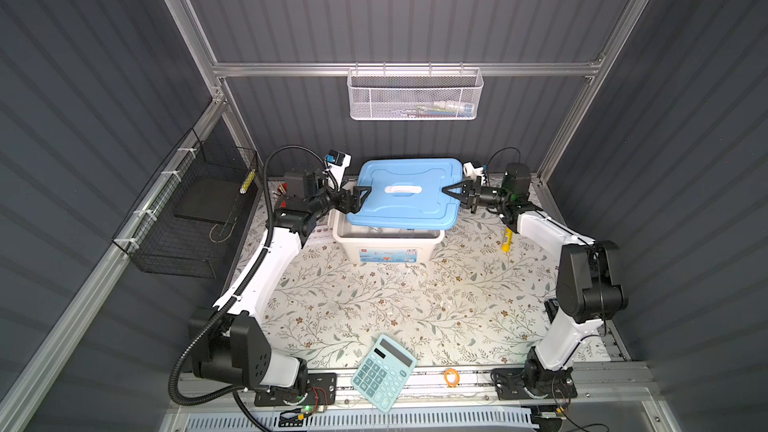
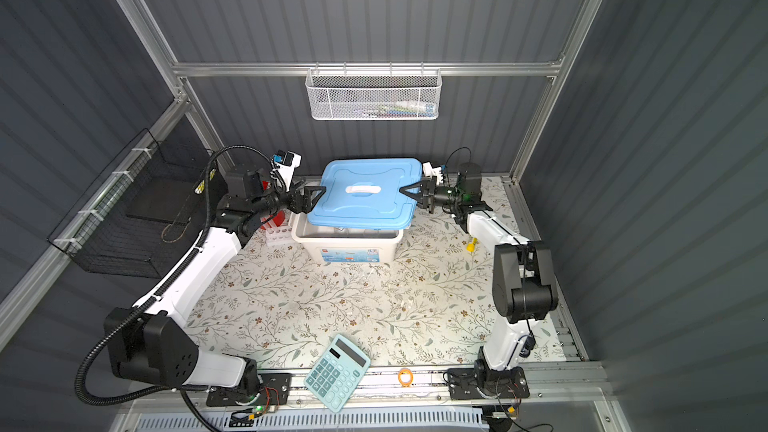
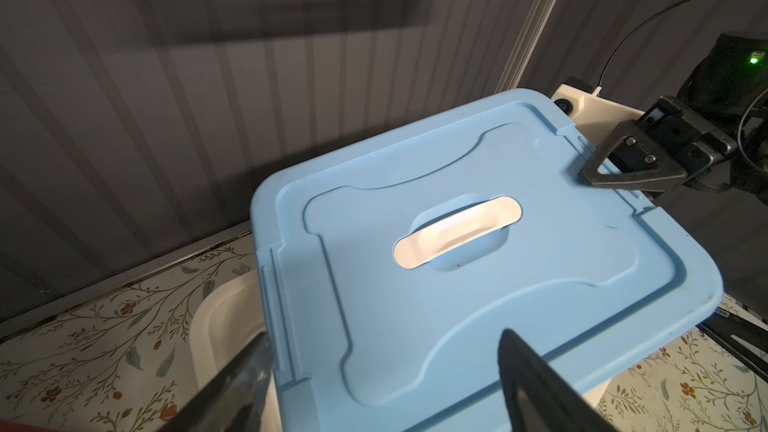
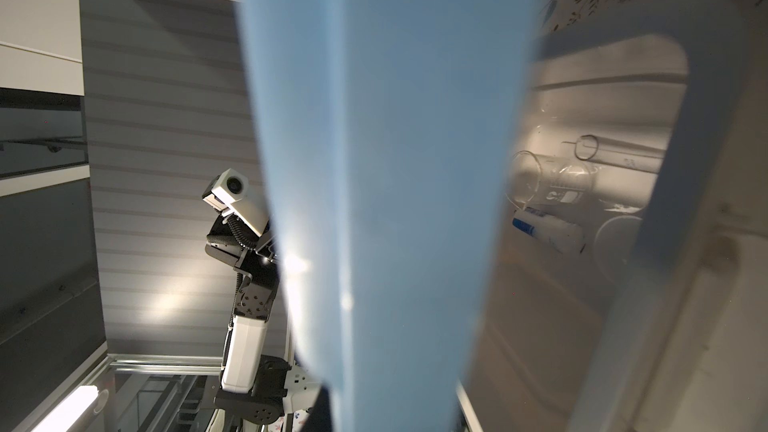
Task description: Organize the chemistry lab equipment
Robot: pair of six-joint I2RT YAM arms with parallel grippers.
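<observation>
Surface: floral tablecloth [image 1: 374,305], white bin [image 1: 390,249].
Room: dark ribbed walls [image 1: 415,14], mesh basket [image 1: 415,97] on rail [image 1: 291,69].
Left gripper [image 1: 361,198]: spread wide at edge of blue lid [image 1: 405,205].
Right gripper [image 1: 446,191]: clamped on blue lid.
Glassware [image 4: 552,184]: inside white bin.

The floral-patterned tabletop [image 1: 374,305] carries a white bin [image 1: 388,251] at the back, a yellow pen-like stick [image 1: 507,239] to its right, and a teal calculator [image 1: 384,371] overhanging the front edge.
</observation>
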